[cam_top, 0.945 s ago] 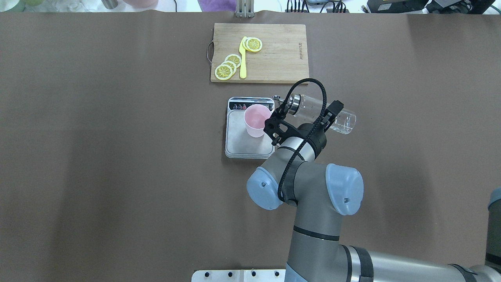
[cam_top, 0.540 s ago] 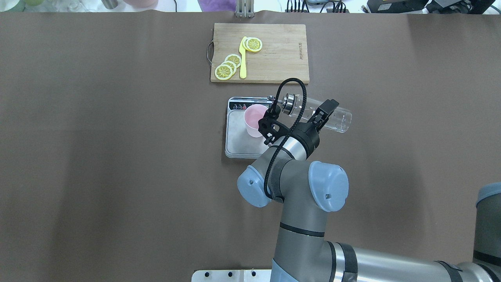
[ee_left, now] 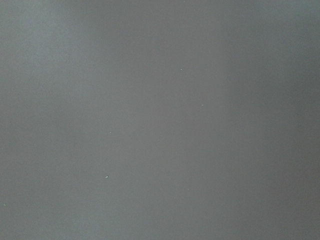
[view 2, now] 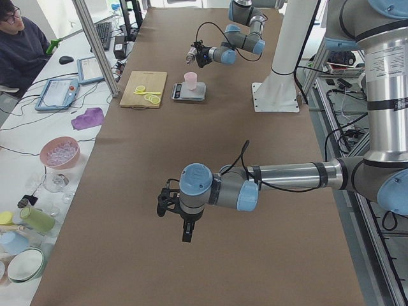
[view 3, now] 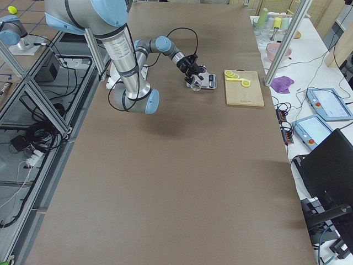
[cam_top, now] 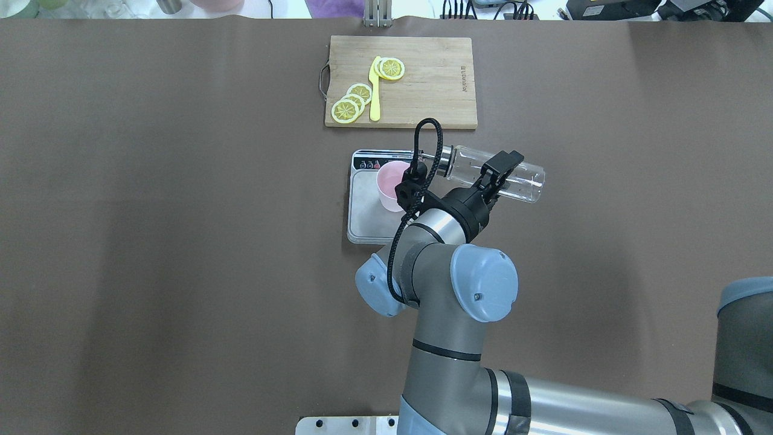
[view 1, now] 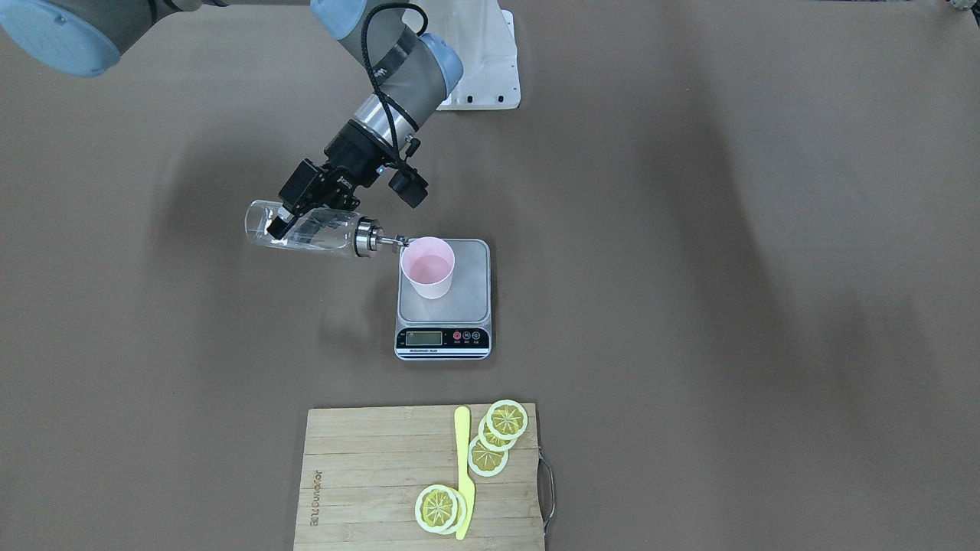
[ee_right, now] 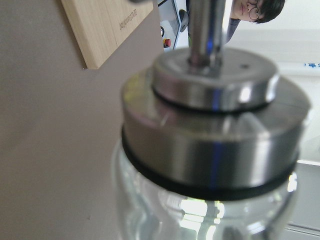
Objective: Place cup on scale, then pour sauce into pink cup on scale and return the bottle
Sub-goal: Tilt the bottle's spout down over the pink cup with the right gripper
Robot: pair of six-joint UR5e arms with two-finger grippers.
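**A:** Where is the cup?

**B:** The pale pink cup (view 1: 429, 269) stands upright on the steel plate of the scale (view 1: 465, 297), at mid-table. The scale's black display strip faces away from the robot.

**A:** And the bottle?

**B:** The right gripper (cam_top: 494, 176) is clenched around the clear glass bottle (cam_top: 468, 169) at mid-body and holds it in the air, almost level, to the right of the cup. The metal spout points left and its tip is at the cup's rim. I cannot tell whether anything is flowing.

**A:** What about the other arm?

**B:** The left gripper (view 2: 167, 206) hangs over bare brown table (cam_top: 181, 241), well away to the left. I cannot tell whether it is released or clenched.

**A:** Anything else nearby?

**B:** On the far side of the scale lies a bamboo cutting board (view 1: 367, 459). On it are lemon slices (view 1: 507, 419) and a yellow knife (view 1: 463, 471).
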